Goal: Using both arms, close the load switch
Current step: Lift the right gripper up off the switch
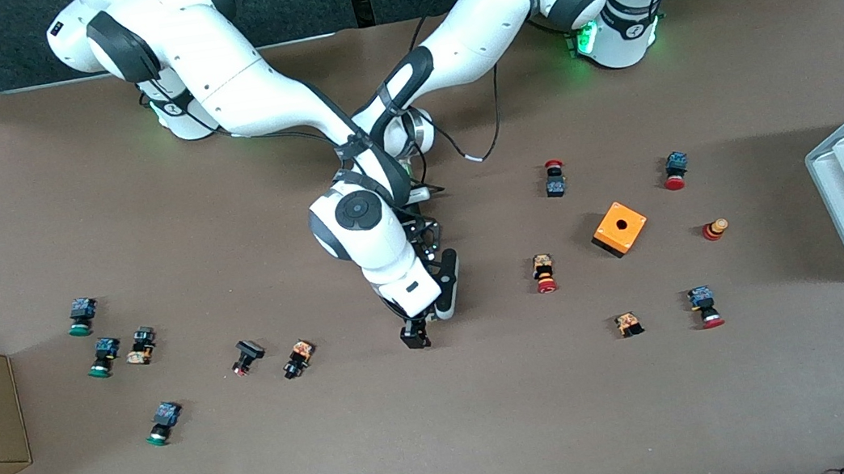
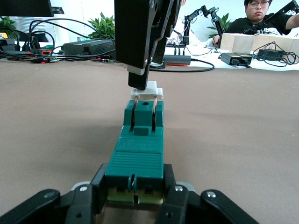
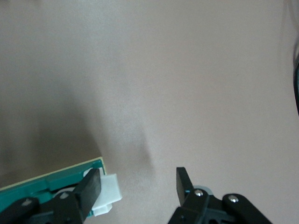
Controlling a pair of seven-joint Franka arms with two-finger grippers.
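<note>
Load switch is held clear of the brown worktop: left tool (image 2: 135, 198) is clamping its body; right tool (image 3: 135, 186), standing wide in its wrist view, is nudging the white slider (image 2: 147, 89); press squarely.

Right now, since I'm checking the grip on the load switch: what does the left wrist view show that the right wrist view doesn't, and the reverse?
Only the left wrist view: the left end effector clamped on one end of the load switch, the switch's full green length, and the right end effector reaching down from above.

Only the right wrist view: the right end effector's fingers stand apart, one finger against the switch's end, the other over bare table.

Both: the switch's white sliding piece, with the right end effector at it.
</note>
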